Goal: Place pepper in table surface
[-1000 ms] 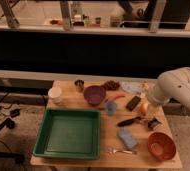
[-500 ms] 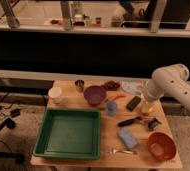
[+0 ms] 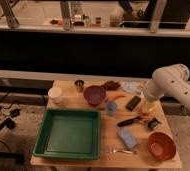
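Observation:
The pepper (image 3: 117, 96) is a small slender orange-red piece. It lies on the light wooden table surface (image 3: 88, 162), just right of the purple bowl (image 3: 94, 94) and above the blue cup (image 3: 111, 107). My white arm (image 3: 168, 82) reaches in from the right. My gripper (image 3: 147, 104) hangs at its end, well above the table's right side. It is higher than the black block (image 3: 133, 103) and to the right of the pepper, apart from it. A yellowish-orange round thing shows right at the gripper.
A green tray (image 3: 48, 150) fills the table's front left. A white cup (image 3: 55, 94), a metal cup (image 3: 79, 85) and a dark red cluster (image 3: 110, 85) stand at the back. An orange bowl (image 3: 161, 145), a blue sponge (image 3: 127, 137), a fork (image 3: 117, 150) and a black utensil (image 3: 130, 121) lie front right.
My arm has moved only slightly, with the gripper still over the table's right side. The pepper and other objects have not moved.

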